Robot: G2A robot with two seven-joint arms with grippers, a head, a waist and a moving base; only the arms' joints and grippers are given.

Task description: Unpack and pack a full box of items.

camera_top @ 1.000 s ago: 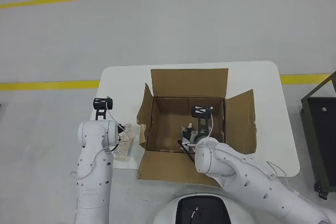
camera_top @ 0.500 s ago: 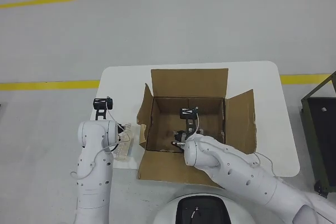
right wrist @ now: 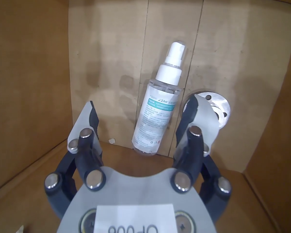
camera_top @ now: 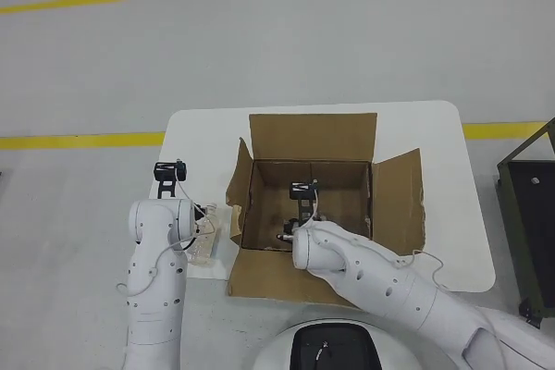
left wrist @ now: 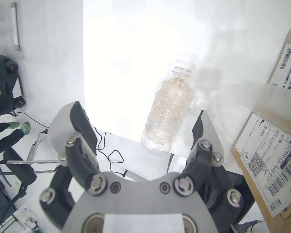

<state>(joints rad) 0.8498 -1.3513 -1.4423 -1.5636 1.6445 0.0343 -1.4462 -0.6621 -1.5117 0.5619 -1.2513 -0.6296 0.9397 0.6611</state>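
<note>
Open cardboard box [camera_top: 313, 135] sits mid-bench [camera_top: 425, 129], all four flaps folded out. The right arm reaches down inside it.

Right end effector [right wrist: 142, 104]: open, jaws spread wide, gripping nothing. It hangs over the spray bottle [right wrist: 152, 122], which lies flat on the box floor and lines up between the two fingers. Cannot tell if either finger touches it. The spray bottle has a clear body, a white pump top and a pale label. A round metal disc [right wrist: 219, 109] with holes lies on the box floor just beside the bottle, partly behind one finger.

Left end effector [left wrist: 140, 111]: open, wide, empty. It is over the bench [left wrist: 148, 37] to the left of the box [left wrist: 269, 146], outside it. A clear plastic bottle [left wrist: 168, 112] lies on its side on the bench below it, near the bench edge, neck pointing away from the end effector. It sits in the gap between the fingers, closer to the finger on the box side, and no contact is seen. In the top view this plastic bottle [camera_top: 203, 242] shows just beside the box's left flap.

Shipping labels on the box's outer wall.
</note>
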